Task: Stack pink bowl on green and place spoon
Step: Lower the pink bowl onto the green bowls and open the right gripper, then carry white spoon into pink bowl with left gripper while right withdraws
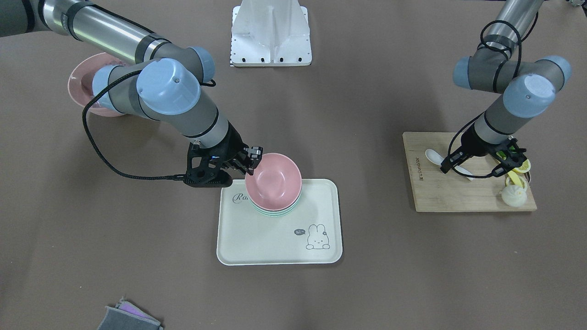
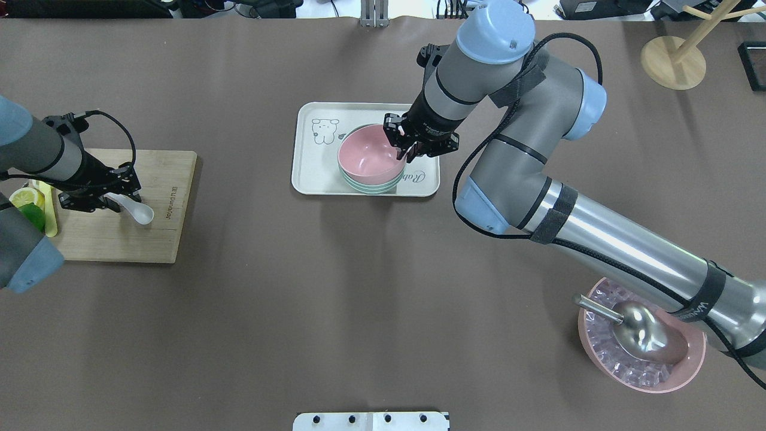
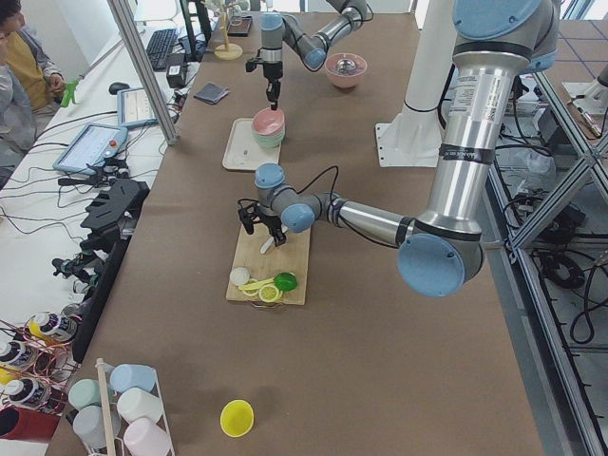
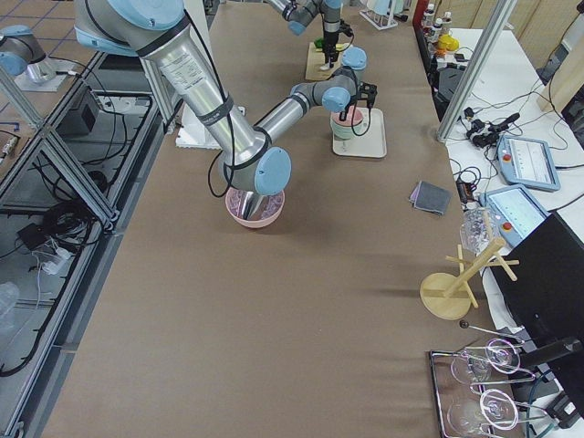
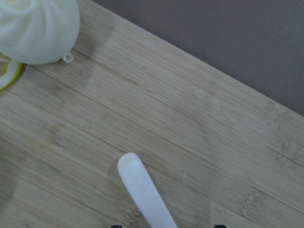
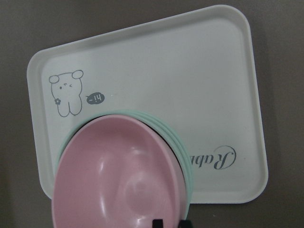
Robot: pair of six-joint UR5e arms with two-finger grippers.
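brown table (image 2: 359, 299): right gripper (image 1: 251, 161) is letting go of the pink bowl (image 1: 275, 181) atop green bowl (image 1: 275, 211); left gripper (image 2: 108, 199) is straddling the spoon (image 2: 139, 212) handle, jaws wide, scoop pointing right.

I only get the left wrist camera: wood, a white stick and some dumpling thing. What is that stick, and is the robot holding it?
Observer: It is the handle of a white spoon lying on a wooden board. The left gripper stands open, one finger on each side of the handle.
Operator: Where is the spoon meant to go?
Observer: Probably to the pink bowl, which sits tilted in the green bowl on a white tray, across the table.
Operator: Why is it tilted?
Observer: The right gripper is letting go of its rim on one side.
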